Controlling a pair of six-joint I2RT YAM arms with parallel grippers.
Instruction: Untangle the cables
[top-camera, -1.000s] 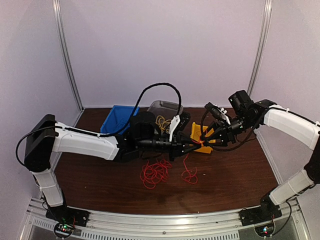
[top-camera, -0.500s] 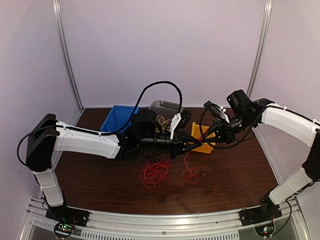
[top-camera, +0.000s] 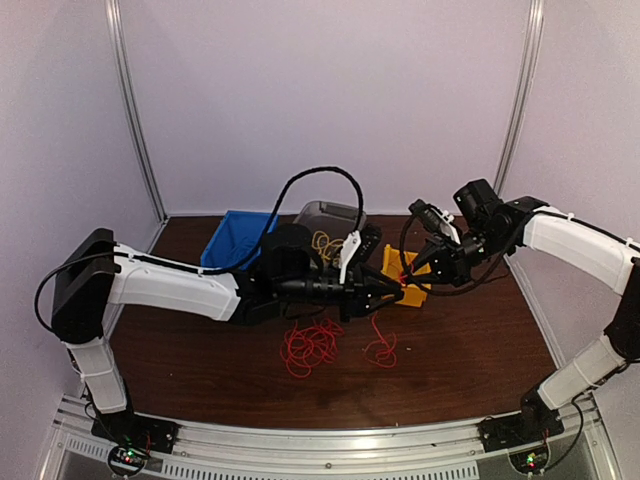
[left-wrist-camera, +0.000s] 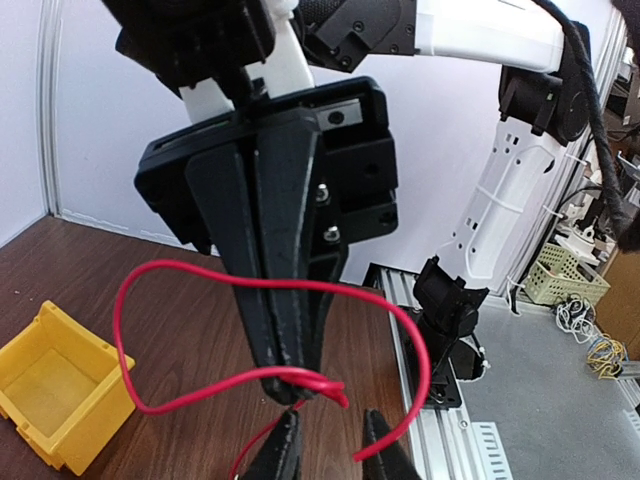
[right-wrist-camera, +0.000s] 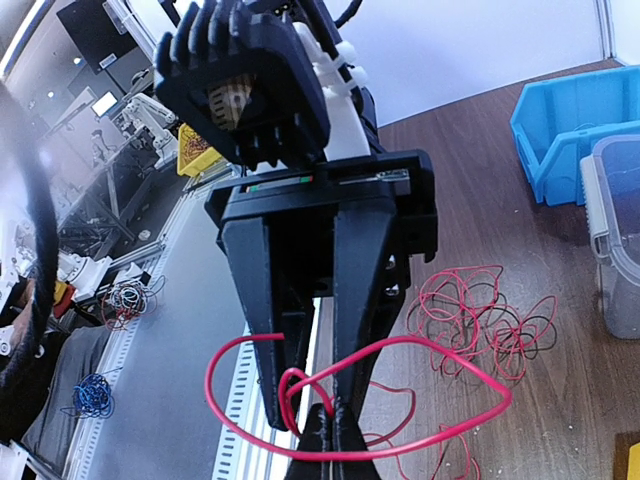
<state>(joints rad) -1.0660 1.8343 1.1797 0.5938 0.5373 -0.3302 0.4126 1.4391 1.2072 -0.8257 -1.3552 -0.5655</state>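
A loose red cable hangs looped in the air between my two grippers. In the left wrist view my right gripper is shut on it, just above my left gripper, whose fingers stand apart with nothing pinched between them. From the right wrist, my right gripper clamps the red cable, and the left gripper is open around the loop. Seen from above, both grippers meet beside the yellow bin. A tangle of red cables lies on the table below.
A blue bin and a grey container holding yellow-orange cables stand at the back of the brown table. The left arm's thick black cable arches over them. Metal rails run along the near edge.
My right gripper moved in to the left gripper's tip and shut on the red cable. The left gripper's jaws have just parted, letting go of it.
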